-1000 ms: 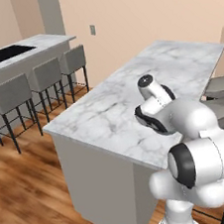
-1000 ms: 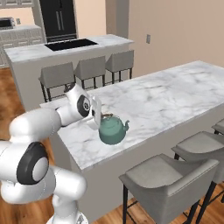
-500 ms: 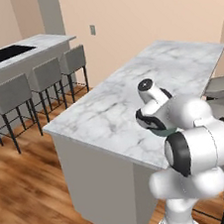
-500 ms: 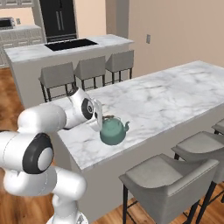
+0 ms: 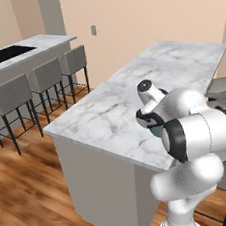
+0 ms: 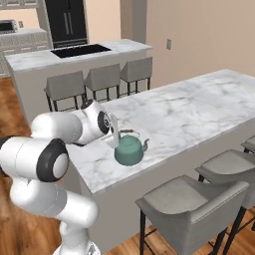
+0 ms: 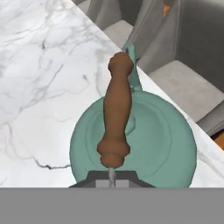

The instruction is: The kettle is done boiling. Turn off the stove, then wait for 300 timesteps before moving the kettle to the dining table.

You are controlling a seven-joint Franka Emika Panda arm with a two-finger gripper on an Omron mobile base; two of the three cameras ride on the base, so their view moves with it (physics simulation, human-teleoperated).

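One kettle [image 6: 129,151] on dining table [image 6: 199,107], lid on.

Your arm [image 5: 199,139] was glossy white throughout, built of fat rounded segments like stacked capsules, with smooth shells and no markings or screws you could make out. Between the segments sat dark, nearly black joint rings; one broad black band wrapped the big elbow segment [image 6: 35,159] and a smaller one circled the wrist cap [image 6: 102,122]. A round dark disc with a pale centre capped the end of the forearm link [image 5: 144,86]. The column below swelled into a bulbous white body [image 6: 55,206]. Your hand [image 7: 112,178] showed as a dark grey block with two small light grey finger tips.
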